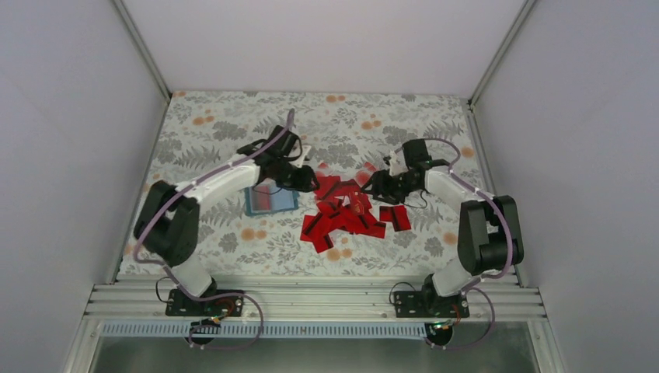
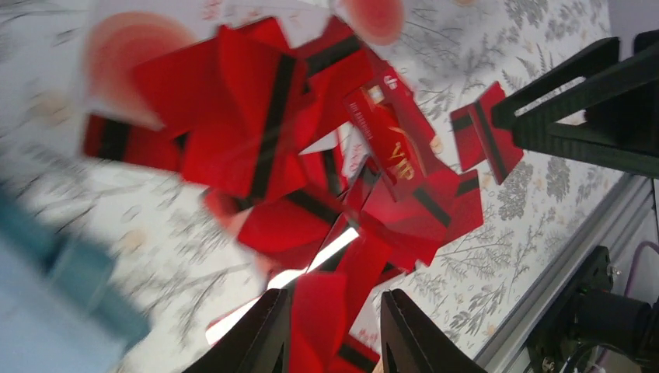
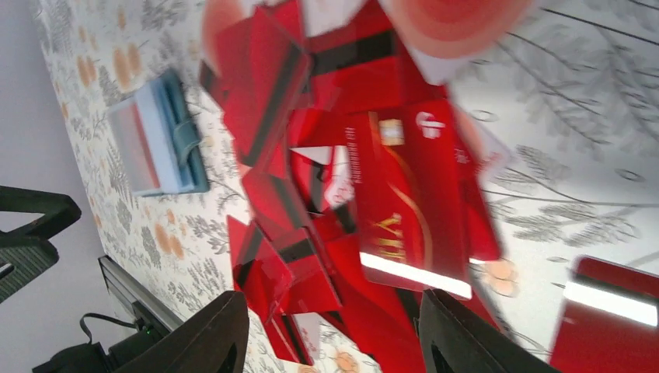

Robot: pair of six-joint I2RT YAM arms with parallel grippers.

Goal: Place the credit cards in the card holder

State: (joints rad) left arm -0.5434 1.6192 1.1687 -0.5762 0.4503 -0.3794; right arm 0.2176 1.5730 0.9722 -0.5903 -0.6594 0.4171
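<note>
Many red credit cards point(image 1: 346, 214) with black stripes lie in a loose overlapping pile mid-table. The pile fills the left wrist view point(image 2: 311, 155) and the right wrist view point(image 3: 365, 179). The teal card holder point(image 1: 270, 200) lies open to the left of the pile. It is a blur in the left wrist view point(image 2: 62, 272) and clearer in the right wrist view point(image 3: 159, 140). My left gripper point(image 1: 305, 182) point(image 2: 334, 334) is open at the pile's left edge, with a red card showing between its fingers. My right gripper point(image 1: 373, 188) point(image 3: 334, 334) is partly open over the pile's upper right.
Two cards point(image 1: 395, 217) lie apart to the right of the pile. A floral cloth point(image 1: 233, 124) covers the table. White walls stand on three sides. An aluminium rail point(image 1: 311, 299) runs along the near edge. The two grippers are close together over the pile.
</note>
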